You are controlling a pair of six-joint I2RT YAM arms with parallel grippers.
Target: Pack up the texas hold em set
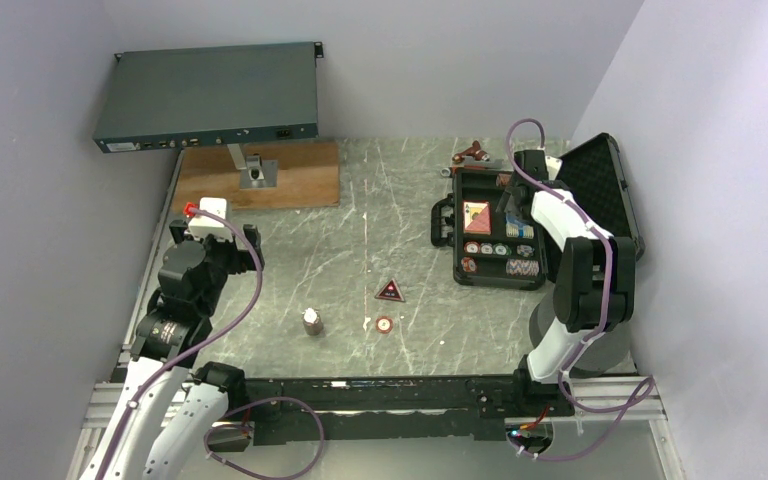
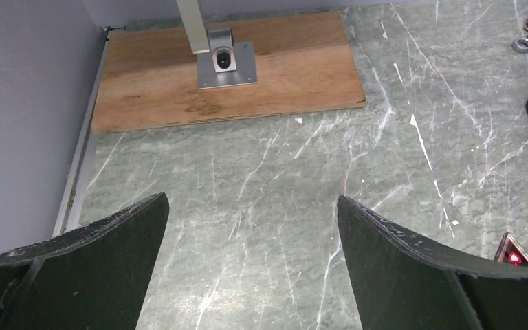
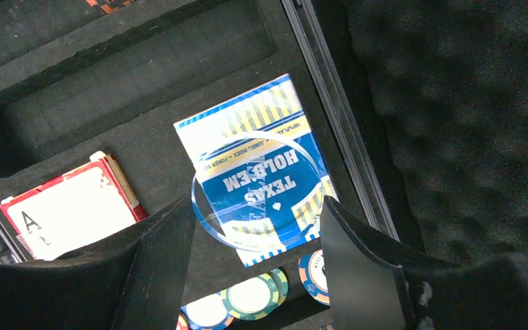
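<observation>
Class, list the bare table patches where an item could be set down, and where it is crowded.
Free: marble between wooden board and triangle piece; also between triangle piece and briefcase. Crowded: inside the briefcase, where the right gripper holds a clear disc.

The desk [image 1: 360, 210] looks like grey-green stone with white veins, smooth with a dull sheen. At the far left lies a board [image 2: 165, 82] of bare, grained wood, carrying a brushed metal plate [image 2: 246, 72]. The rack box [image 1: 210, 95] is matt painted sheet metal. The briefcase [image 1: 620, 210] is black hard plastic. Its lid lining is bumpy matt foam, and its tray is smooth-cut foam. The blue card deck [image 3: 261, 113] is glossy printed card. The clear disc [image 3: 258, 192] over it is glassy plastic. The left fingers [image 2: 96, 268] and right fingers [image 3: 364, 268] are matt black with rough, nicked edges.
</observation>
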